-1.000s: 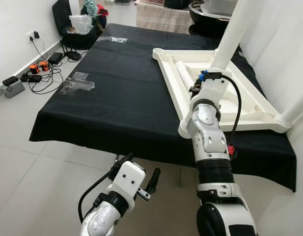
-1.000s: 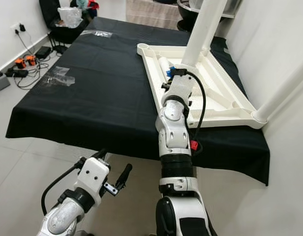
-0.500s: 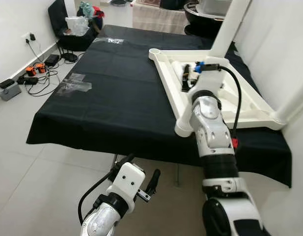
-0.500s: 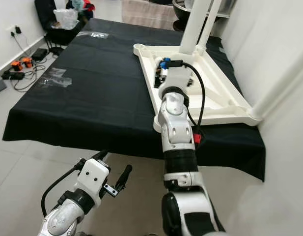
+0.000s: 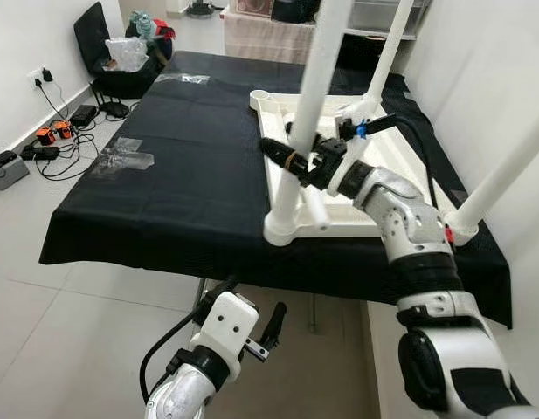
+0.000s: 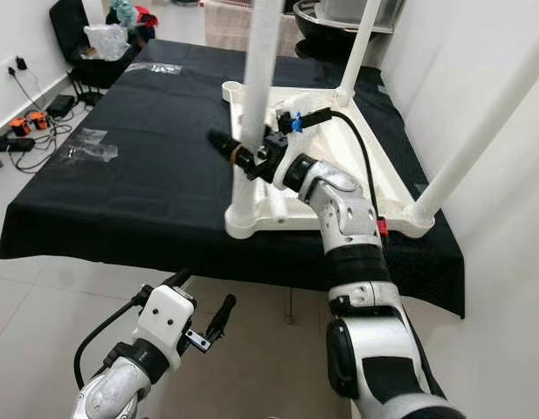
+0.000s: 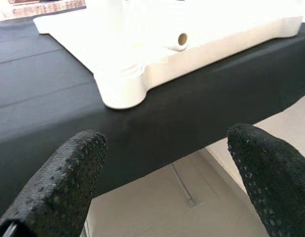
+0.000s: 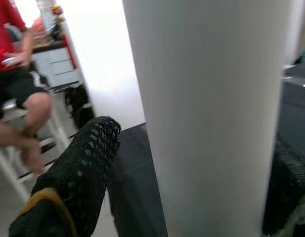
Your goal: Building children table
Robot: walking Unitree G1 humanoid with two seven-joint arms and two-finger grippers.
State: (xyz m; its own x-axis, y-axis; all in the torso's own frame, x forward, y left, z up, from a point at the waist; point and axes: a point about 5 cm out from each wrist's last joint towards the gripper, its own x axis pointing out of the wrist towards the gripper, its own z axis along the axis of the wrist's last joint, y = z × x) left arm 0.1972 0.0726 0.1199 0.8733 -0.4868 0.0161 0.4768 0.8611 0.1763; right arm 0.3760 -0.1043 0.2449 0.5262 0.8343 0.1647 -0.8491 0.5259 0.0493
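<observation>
upturned white children's table on black cloth, right gripper fingers around near leg, left gripper fingers spread wide, low

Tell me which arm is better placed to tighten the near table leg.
Right: its gripper already straddles the near leg above the upturned tabletop. The left gripper is in front of the table edge.

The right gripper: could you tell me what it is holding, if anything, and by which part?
The right gripper clasps the near white table leg around the middle of its shaft, well above the corner socket of the upturned tabletop.
</observation>
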